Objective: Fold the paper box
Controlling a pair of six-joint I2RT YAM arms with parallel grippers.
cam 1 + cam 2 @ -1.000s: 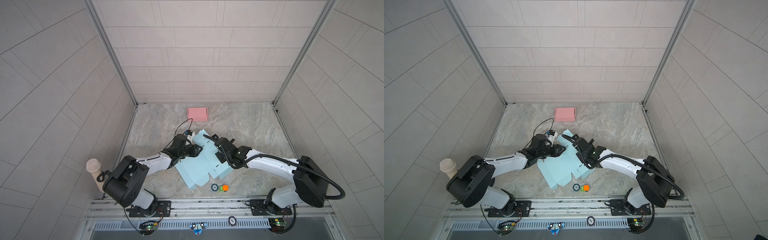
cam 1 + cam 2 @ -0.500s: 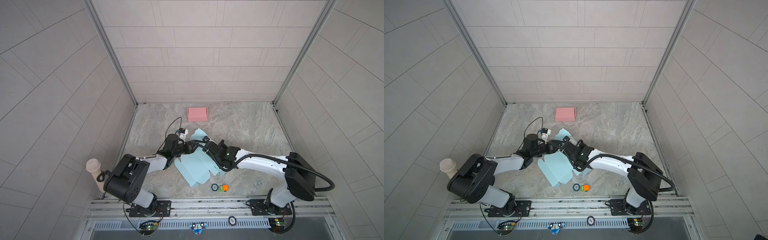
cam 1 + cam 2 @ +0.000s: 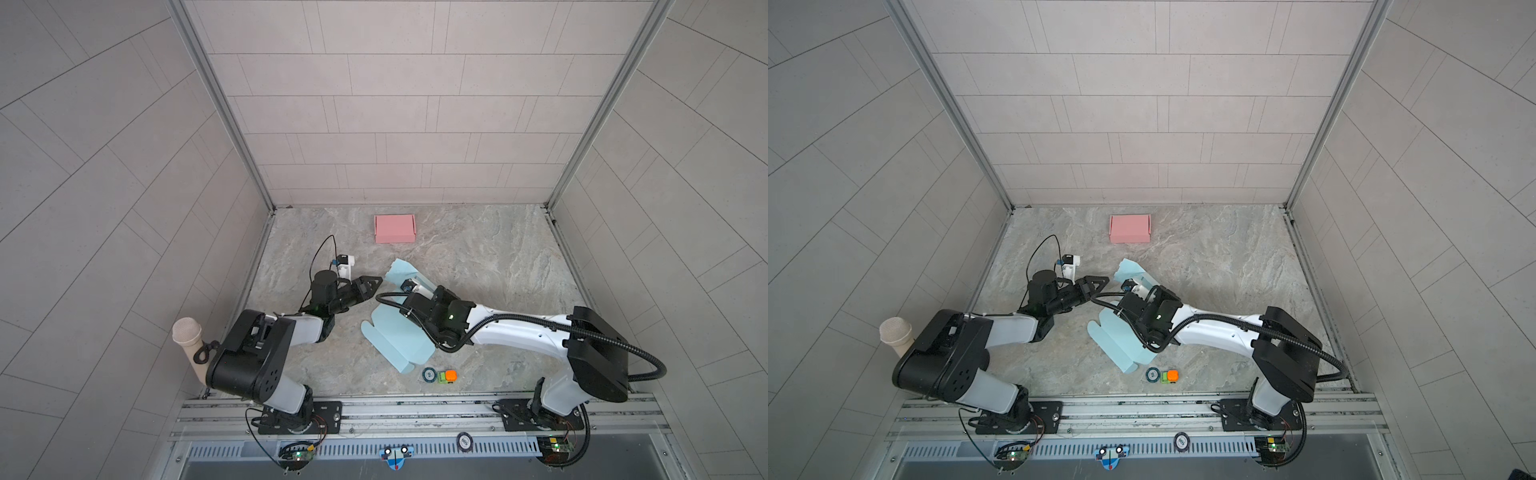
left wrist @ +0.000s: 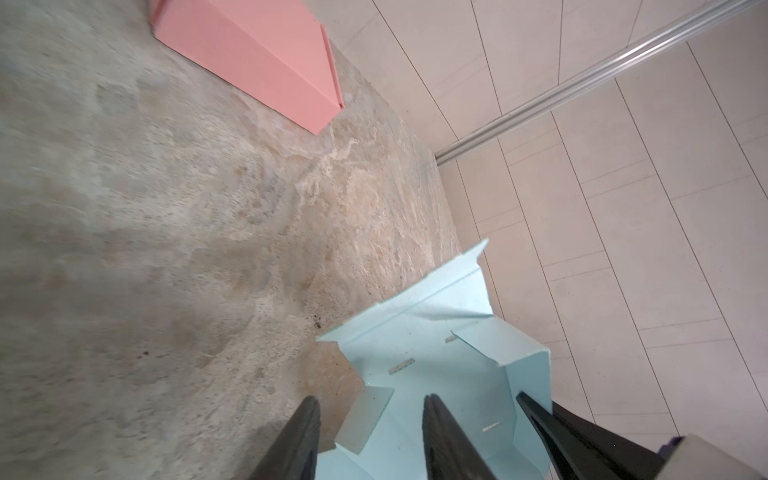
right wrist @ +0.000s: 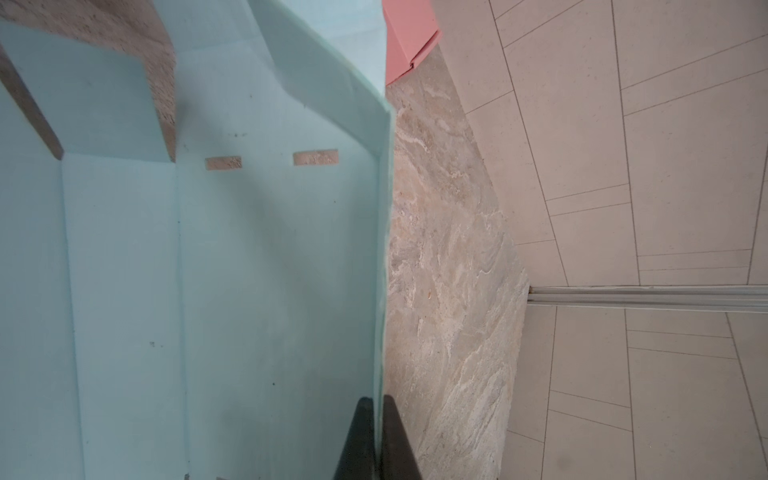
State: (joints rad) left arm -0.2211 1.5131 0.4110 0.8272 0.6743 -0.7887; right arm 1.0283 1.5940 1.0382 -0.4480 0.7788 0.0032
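While the right gripper (image 5: 376,415) is pressed together on a raised side wall of the blue box (image 3: 395,338), most of that box lies flat and unfolded on the worktop (image 3: 490,257). The left gripper (image 4: 370,401) sits at the blue box's far left corner with its jaws spread. A small flap (image 4: 365,432) lies between them, and I cannot tell whether either finger touches it. In both top views a closed pink box (image 3: 395,228) stands beyond the blue box, well apart. A ring (image 3: 429,374) and an orange piece (image 3: 449,376) lie just beside its near corner.
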